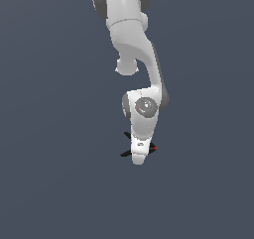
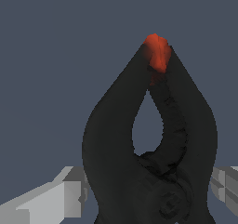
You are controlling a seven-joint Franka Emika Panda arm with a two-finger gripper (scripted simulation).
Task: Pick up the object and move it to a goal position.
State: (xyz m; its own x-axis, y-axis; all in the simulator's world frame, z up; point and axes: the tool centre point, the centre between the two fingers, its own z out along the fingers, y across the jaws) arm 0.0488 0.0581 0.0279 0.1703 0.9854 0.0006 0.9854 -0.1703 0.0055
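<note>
The object [image 2: 116, 139], a black spring clamp with a red-orange tip [image 2: 157, 51], fills the wrist view. It sits between my grey fingers [image 2: 56, 197], one pressed against each side of its body. My gripper [image 2: 148, 190] is shut on it. In the exterior view the white hand [image 1: 140, 151] covers most of the clamp. Only its black handles [image 1: 126, 153] stick out toward the exterior view's left, and the red tip [image 1: 155, 147] toward the exterior view's right.
A plain dark blue-grey surface [image 1: 49, 183] spreads all around. The white arm [image 1: 134, 39] reaches down from the top of the exterior view. No goal marker shows.
</note>
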